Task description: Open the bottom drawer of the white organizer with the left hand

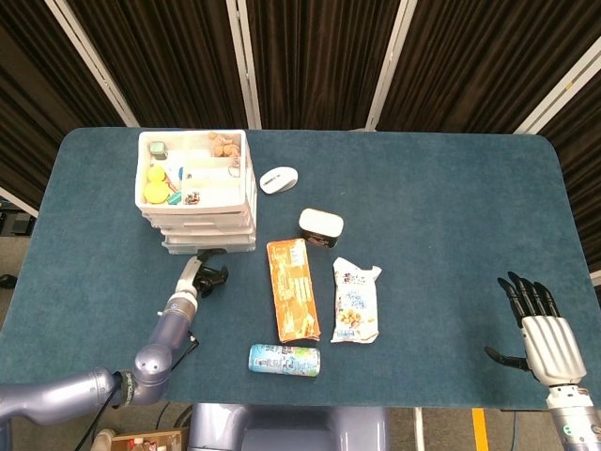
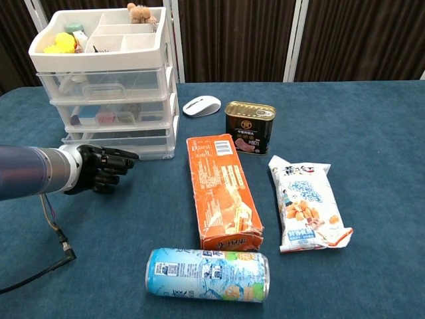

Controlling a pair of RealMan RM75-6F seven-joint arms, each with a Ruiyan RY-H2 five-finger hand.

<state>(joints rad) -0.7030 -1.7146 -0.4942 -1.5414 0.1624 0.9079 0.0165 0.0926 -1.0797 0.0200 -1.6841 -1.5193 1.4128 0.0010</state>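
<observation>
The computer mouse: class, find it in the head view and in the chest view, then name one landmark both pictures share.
Head view: the white computer mouse lies upper left of centre, just right of the white organizer.
Chest view: the mouse sits upper middle, between the organizer and the dark tin.
Shared landmark: the orange box, nearer the robot than the mouse.

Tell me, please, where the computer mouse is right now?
In the head view the mouse lies just right of the organizer, above the tin.
</observation>
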